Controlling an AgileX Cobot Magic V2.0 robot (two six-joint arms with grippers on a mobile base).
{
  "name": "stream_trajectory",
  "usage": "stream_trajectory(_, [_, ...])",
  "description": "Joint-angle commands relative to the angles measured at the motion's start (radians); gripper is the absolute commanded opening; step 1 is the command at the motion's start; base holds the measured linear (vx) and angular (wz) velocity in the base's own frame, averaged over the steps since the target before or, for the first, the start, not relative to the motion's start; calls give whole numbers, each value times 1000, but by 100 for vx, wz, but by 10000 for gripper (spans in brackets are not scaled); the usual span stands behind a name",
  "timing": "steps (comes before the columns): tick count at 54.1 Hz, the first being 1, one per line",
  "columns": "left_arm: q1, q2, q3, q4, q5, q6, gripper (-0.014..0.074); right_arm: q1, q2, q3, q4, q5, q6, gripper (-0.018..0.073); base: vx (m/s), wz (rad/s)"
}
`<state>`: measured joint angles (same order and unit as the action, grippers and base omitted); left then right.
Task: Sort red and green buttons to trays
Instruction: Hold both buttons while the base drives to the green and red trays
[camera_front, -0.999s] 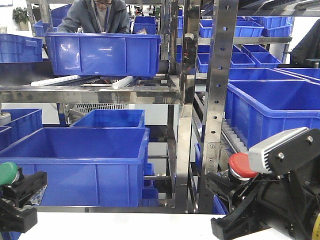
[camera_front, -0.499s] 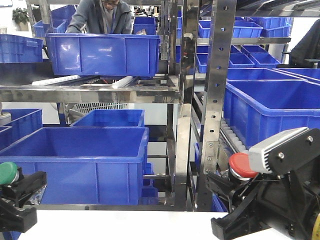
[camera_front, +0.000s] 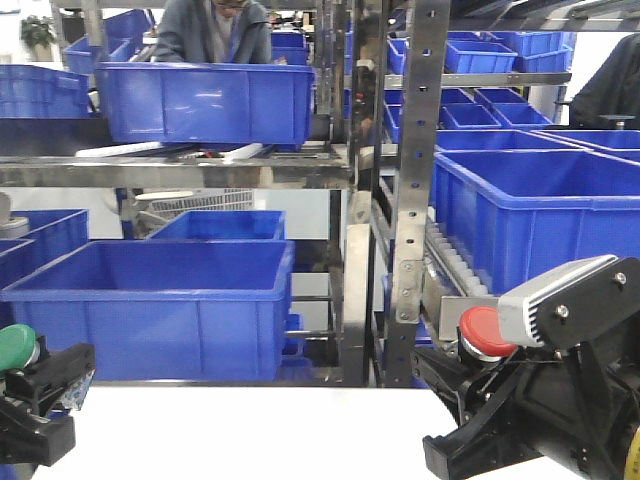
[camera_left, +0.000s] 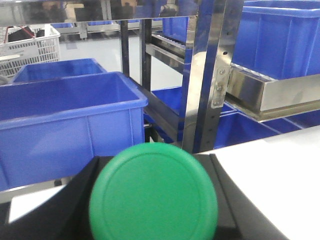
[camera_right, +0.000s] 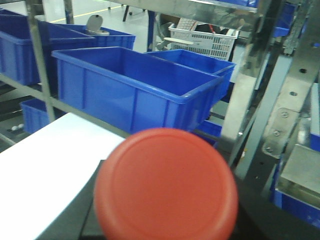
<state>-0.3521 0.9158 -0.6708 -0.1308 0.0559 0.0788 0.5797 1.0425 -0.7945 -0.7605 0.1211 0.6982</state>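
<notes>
The green button sits at the lower left of the front view, with my left gripper shut on its dark body. In the left wrist view its round green cap fills the space between the black fingers. My right gripper at the lower right is shut on the red button, and the red cap hides most of the jaws in the right wrist view. Both trays are out of view.
A steel rack with deep blue crates stands just beyond the white table. More blue crates sit on roller shelves to the right. A person works behind the upper crate.
The rack and crates have shifted left and slightly up in the front view, and more white table shows. Both buttons stay held in the same places.
</notes>
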Motion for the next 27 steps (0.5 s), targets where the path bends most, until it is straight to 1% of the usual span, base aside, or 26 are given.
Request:
stream_trajectory(1, [-1, -15, -27, -7, -87, -10, -6, 1, -18, -34, -9, -60, 1, -9, -16, 15])
stream_trajectory(27, [-1, -15, -27, -7, -87, -10, -6, 1, -18, -34, -9, -60, 1, -9, -19, 28])
